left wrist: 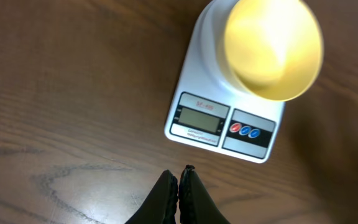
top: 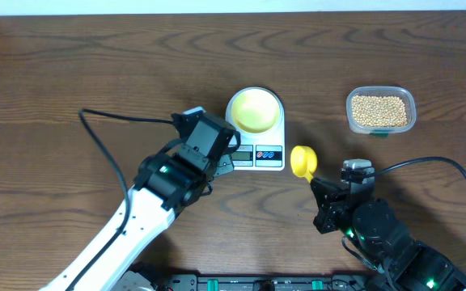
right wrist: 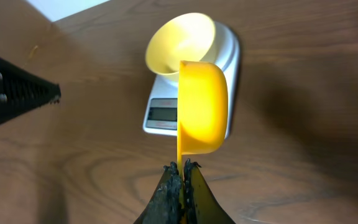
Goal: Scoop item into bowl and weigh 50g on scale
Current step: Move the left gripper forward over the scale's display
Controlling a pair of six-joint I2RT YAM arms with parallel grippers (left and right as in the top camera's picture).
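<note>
Right hand (right wrist: 182, 168) pinches rounded yellow scoop (right wrist: 202, 109).

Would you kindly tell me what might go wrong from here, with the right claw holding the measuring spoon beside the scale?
1. The right claw grips the yellow measuring spoon only by its thin handle, so it may twist under load and spill beans from the tub short of the bowl.
2. The shut left claw is well above and to the left of the buttons of the scale; a bump on the way down could press one or shift the reading.

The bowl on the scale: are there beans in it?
No, the bowl on the scale shows only its bare yellow inside.
</note>
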